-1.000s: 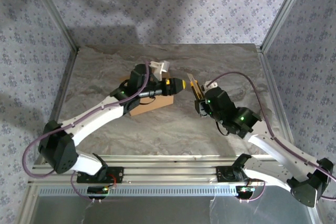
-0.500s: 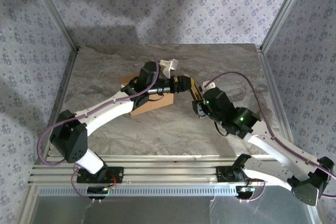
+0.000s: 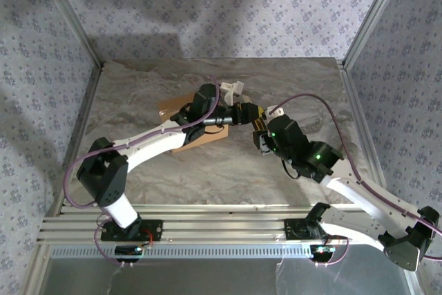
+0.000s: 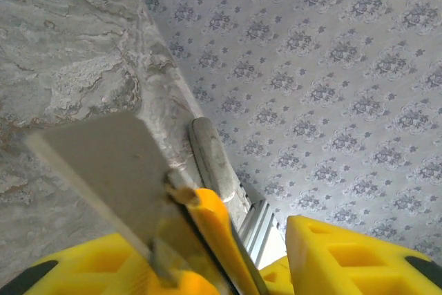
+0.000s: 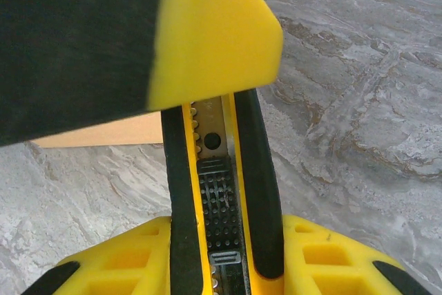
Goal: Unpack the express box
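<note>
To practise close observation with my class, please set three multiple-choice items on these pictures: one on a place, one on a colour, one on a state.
1. Where does the express box lie?
A. On the table, under the left arm
B. At the table's right edge
C. Lifted into the air

2. What colours is the utility knife?
A. Red and white
B. Black and yellow
C. All green

3. What is the state of the right gripper?
A. Open and empty
B. Shut on the box
C. Shut on the utility knife

Answers:
1 A, the top view shows brown cardboard beneath the left arm.
2 B, the right wrist view shows black grips on a yellow body.
3 C, the handle sits clasped between its two fingers.
</note>
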